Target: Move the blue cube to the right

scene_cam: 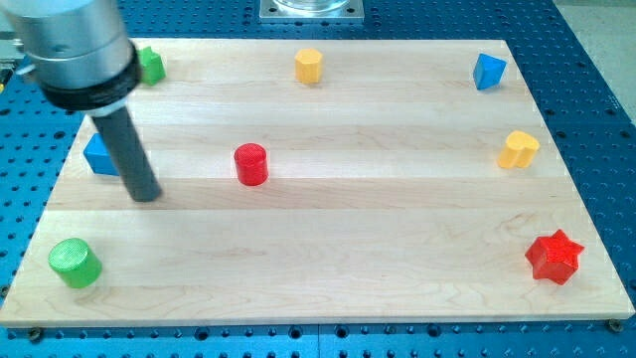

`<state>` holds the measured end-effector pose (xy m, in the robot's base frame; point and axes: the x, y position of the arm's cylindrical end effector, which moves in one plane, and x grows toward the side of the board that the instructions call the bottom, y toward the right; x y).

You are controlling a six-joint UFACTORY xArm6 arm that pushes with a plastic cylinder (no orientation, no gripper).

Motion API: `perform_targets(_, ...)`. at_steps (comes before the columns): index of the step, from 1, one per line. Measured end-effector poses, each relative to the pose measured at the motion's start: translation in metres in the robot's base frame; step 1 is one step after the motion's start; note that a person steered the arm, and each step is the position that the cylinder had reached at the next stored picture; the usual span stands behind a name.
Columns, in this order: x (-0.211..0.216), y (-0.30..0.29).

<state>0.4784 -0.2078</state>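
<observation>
My tip point(145, 195) sits just right of a blue block point(98, 156), prob the cube, on the wooden tabletop point(348, 259). No end effector jaws, just a rod. Next imo: swing round to its left, push right.

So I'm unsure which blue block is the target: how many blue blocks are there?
2. One blue block sits near the view's top right corner. The other blue block is at the view's left edge, partly hidden behind the rod; my tip is just to its lower right.
</observation>
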Motion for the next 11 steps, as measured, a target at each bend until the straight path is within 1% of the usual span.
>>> perform_targets(2,0.0,-0.082)
perform_targets(3,-0.025,-0.089)
perform_targets(4,-0.066,-0.053)
perform_targets(5,-0.074,-0.015)
perform_targets(6,-0.074,0.003)
perform_targets(8,-0.067,-0.074)
perform_targets(9,-0.031,-0.062)
perform_targets(10,-0.008,-0.01)
perform_targets(11,-0.007,0.051)
